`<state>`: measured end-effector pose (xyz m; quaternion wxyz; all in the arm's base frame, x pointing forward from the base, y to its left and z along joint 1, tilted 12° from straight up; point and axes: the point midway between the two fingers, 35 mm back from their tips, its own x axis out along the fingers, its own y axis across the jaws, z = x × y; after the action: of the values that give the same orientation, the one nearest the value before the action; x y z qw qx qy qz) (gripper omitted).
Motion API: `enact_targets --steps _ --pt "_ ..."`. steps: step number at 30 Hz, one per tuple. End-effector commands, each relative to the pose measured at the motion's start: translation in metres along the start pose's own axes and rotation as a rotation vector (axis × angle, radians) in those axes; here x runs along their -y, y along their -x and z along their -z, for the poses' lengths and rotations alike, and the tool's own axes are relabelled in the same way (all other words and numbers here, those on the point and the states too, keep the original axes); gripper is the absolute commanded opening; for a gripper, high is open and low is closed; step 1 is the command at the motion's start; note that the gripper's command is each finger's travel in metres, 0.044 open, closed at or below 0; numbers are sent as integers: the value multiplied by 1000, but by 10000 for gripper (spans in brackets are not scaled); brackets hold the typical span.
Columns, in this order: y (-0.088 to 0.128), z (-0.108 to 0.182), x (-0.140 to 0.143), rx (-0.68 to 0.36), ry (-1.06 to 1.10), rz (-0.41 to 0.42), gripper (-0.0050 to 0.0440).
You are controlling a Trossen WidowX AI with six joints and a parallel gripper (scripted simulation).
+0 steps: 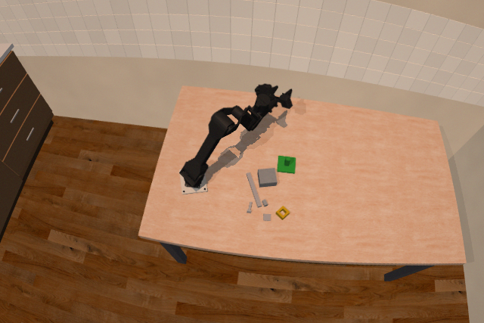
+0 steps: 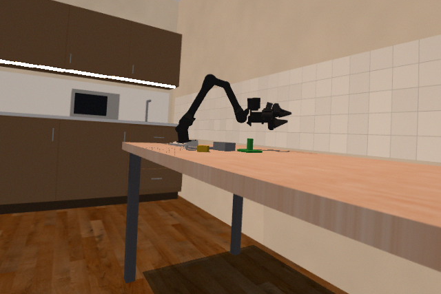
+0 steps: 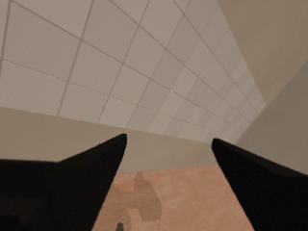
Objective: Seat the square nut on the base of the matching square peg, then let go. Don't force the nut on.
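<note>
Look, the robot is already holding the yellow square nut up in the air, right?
No. The gripper is up in the air, but open and empty, as the exterior view shows. The yellow square nut lies on the table, seen from the top.

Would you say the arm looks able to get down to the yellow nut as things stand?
Probably yes: the gripper is open and empty, and the nut lies flat with free space above it, grey blocks beside it but apart.
</note>
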<state>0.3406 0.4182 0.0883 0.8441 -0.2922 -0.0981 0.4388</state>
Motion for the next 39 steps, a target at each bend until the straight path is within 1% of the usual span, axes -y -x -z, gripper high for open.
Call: enact_targets --steps 1,2,5,6,9,13,15,16,17,19,20,21,28,34,36,37,38,39 --pt "-1 -12 9 26 2 18 400" --pt "-1 -12 9 26 2 18 400" --pt "0 -9 14 9 -4 25 328" --pt "0 -6 19 -5 -9 30 320" --pt "2 5 35 -57 -34 47 320" --pt "4 27 60 -151 -96 73 320" --pt "6 45 77 -225 -158 90 320" --pt "8 51 94 -245 -197 122 320" --pt "9 57 100 -268 -219 132 320" --pt "9 57 100 -268 -219 132 320" --pt "13 69 101 -323 -245 121 320" --pt "16 75 120 -339 -289 163 320" --pt "36 112 156 -497 -440 226 320" --pt "61 142 185 -628 -576 296 320" --pt "61 142 185 -628 -576 296 320" --pt "70 152 182 -689 -606 290 320" --pt "78 157 200 -697 -653 342 320" --pt "83 161 203 -722 -675 352 320"
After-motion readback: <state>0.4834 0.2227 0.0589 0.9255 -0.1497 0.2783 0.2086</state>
